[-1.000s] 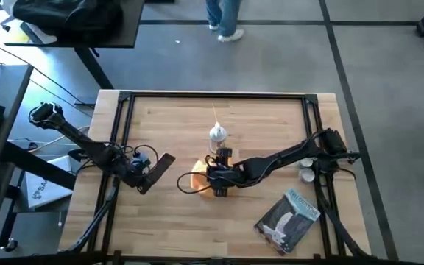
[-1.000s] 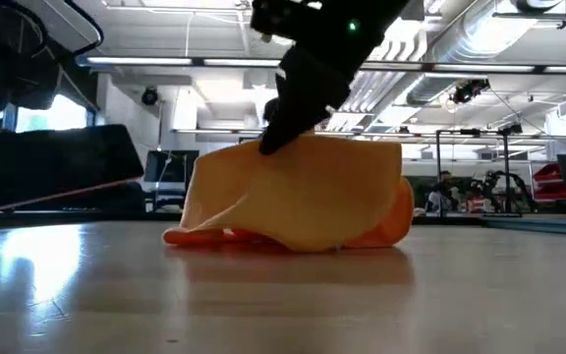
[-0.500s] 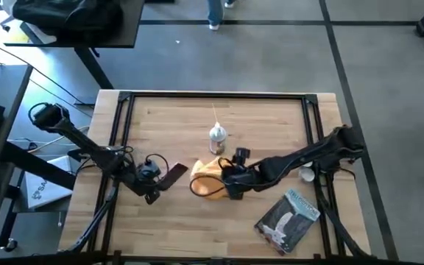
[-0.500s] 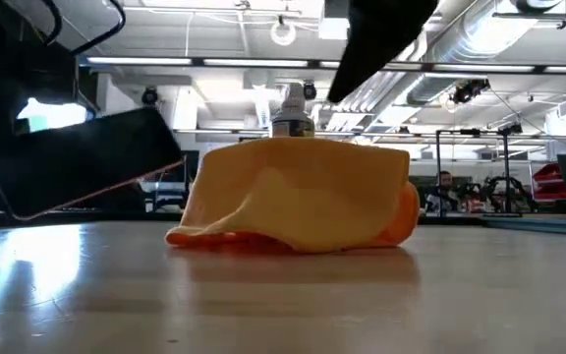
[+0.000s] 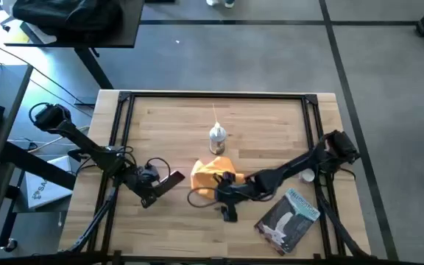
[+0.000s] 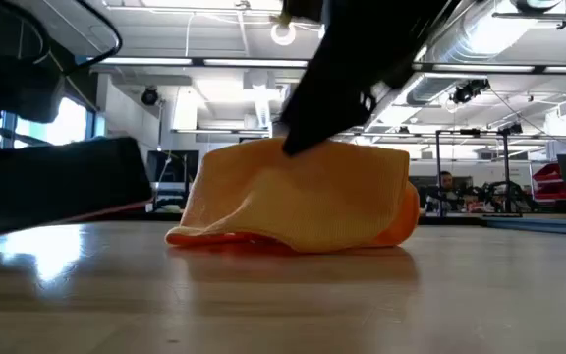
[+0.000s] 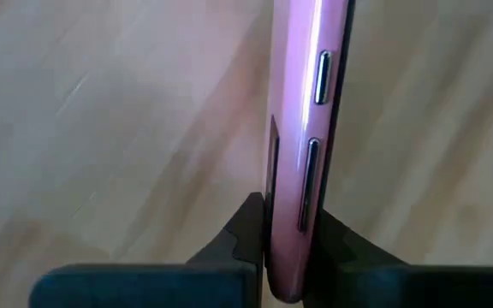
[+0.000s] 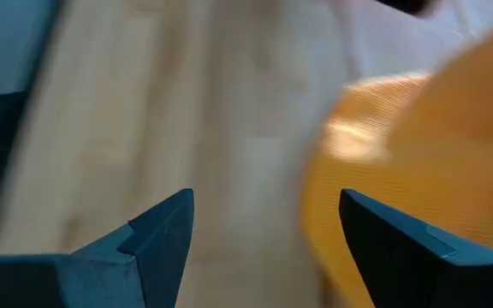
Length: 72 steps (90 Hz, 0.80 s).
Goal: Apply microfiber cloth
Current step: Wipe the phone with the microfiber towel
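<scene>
The orange-yellow microfiber cloth (image 5: pixel 210 174) lies in a loose heap (image 6: pixel 298 202) on the middle of the table. My right gripper (image 5: pixel 224 200) is at the heap's near side, pointing toward the table's left. It is open (image 8: pixel 264 231) with nothing between its fingers, and the cloth (image 8: pixel 418 154) lies beside its far finger. At the cloth's left, my left gripper (image 5: pixel 159 188) is shut on a black phone (image 5: pixel 171 180) with a pink rim. My left gripper pinches the phone between its two fingers (image 7: pixel 251 235), one on each flat face, at one end of the phone. The pink side edge with its buttons (image 7: pixel 311 128) faces the wrist camera. The phone (image 6: pixel 57 187) is tilted and reaches out toward the cloth.
A small spray bottle (image 5: pixel 217 138) stands just beyond the cloth. A grey-blue printed packet (image 5: pixel 289 219) lies at the near right, and a small white object (image 5: pixel 307 175) is at the right. A black frame (image 5: pixel 216 96) runs around the tabletop.
My right gripper has left the top of the cloth, gone a little right and up, then come down toward the near edge beside the heap. The heap has shifted slightly to the right. My left gripper has carried the phone right, toward the cloth, and tipped it flatter.
</scene>
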### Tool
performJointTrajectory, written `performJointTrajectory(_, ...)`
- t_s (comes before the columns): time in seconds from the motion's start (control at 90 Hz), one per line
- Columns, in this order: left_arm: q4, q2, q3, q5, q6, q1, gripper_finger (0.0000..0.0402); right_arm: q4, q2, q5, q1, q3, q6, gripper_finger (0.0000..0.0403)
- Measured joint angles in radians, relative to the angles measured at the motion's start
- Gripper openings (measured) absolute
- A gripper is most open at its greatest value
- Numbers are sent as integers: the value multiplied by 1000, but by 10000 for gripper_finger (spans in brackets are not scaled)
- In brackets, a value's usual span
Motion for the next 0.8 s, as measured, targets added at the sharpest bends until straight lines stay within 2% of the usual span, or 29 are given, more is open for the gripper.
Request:
performJointTrajectory(0.111,-84,-25,3,51,-15,20,17,-56,40,88,-82,-5,81,261)
performJointTrajectory(0.244,-195,-71,16,134,-11,40,17,-133,43,128,-171,-5,155,261)
performJointTrajectory(0.411,-214,-120,37,194,2,41,17,-131,38,175,-194,10,87,261)
performJointTrajectory(0.611,35,-105,37,149,49,41,17,-142,37,213,-142,62,-32,261)
performJointTrajectory(0.8,395,18,38,192,146,41,17,-243,37,253,-83,151,-114,261)
